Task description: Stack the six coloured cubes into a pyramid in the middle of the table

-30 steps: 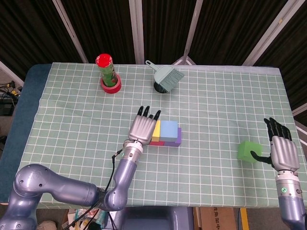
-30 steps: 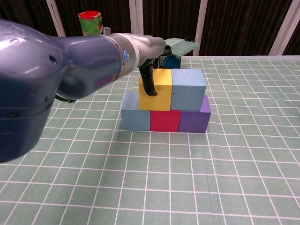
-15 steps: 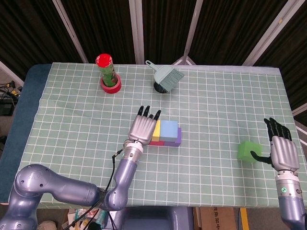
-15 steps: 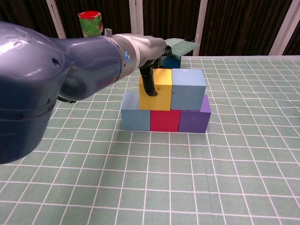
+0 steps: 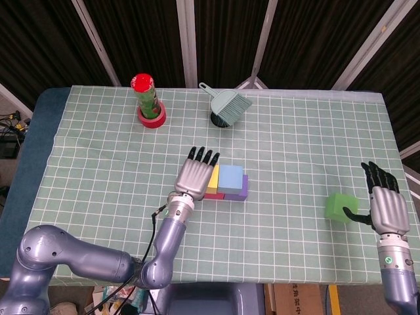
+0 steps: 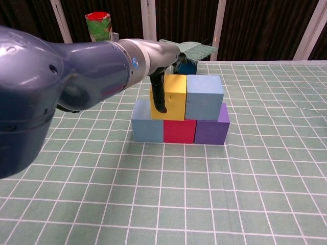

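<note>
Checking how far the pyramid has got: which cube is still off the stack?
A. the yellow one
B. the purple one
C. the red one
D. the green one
D: the green cube sits alone on the table next to the right hand, while the yellow cube, purple cube and red cube are already in the stack.

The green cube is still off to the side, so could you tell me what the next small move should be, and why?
Probably draw the opened left hand back from the yellow cube, clear of the stack: five cubes are stacked, and only the top place is open. The left hand rests at the yellow cube.
</note>
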